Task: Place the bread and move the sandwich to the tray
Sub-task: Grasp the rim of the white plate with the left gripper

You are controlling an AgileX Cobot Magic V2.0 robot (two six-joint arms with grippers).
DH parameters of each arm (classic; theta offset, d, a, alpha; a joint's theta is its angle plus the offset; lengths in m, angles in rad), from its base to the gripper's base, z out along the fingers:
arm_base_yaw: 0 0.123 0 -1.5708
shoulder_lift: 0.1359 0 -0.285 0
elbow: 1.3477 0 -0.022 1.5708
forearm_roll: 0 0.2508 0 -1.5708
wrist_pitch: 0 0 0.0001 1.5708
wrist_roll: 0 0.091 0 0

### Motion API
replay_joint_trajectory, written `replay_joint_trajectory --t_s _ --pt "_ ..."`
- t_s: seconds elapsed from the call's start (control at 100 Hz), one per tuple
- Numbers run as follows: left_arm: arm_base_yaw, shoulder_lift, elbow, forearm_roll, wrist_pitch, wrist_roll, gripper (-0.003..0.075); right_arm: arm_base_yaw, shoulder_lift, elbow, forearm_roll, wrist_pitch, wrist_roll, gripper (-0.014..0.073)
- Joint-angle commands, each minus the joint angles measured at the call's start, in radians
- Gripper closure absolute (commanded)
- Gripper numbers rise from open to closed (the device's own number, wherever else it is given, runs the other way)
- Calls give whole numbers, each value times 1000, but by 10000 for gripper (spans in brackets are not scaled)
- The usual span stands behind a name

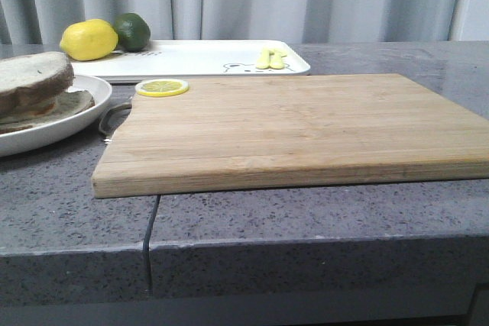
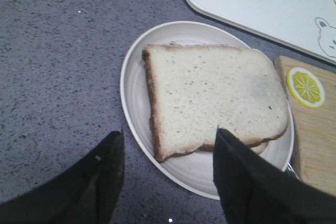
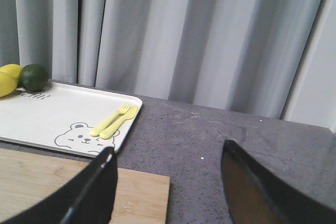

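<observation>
While our left end effector (image 2: pixel 168 174) hangs partly open and empty over the plate (image 2: pixel 137 66), we see the bread (image 2: pixel 215 95) lying centre frame in the left wrist view, stacked on another slice, ready to be pinched at its near edge. Our right end effector (image 3: pixel 168 182) is likewise spread and holds nothing. At the front view's centre, the board (image 1: pixel 306 127) lies bare but for a lemon slice, likely the assembly spot. At upper left, the tray (image 1: pixel 199 55) waits behind with lemon (image 1: pixel 89 40), avocado (image 1: pixel 133 30) and cutlery (image 1: pixel 271 59).
</observation>
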State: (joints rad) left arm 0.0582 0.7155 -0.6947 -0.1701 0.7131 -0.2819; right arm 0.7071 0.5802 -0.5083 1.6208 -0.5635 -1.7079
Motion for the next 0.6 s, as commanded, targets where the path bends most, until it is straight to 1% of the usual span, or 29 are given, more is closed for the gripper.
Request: replay_joint_trajectory --t_s 0.0,0.17,0.41,0.59 --pt "40 13 -26 -2 -75 -18 363 -7 -4 -27 -35 3 2 148" --pt "98 75 -26 -6 -75 -18 363 -7 -4 -27 -35 3 2 148" --pt "101 206 -26 -40 -107 -18 363 -7 -4 -27 -34 3 2 148" --pt "101 261 -27 -44 -135 -18 363 -7 -4 -27 -31 3 2 148"
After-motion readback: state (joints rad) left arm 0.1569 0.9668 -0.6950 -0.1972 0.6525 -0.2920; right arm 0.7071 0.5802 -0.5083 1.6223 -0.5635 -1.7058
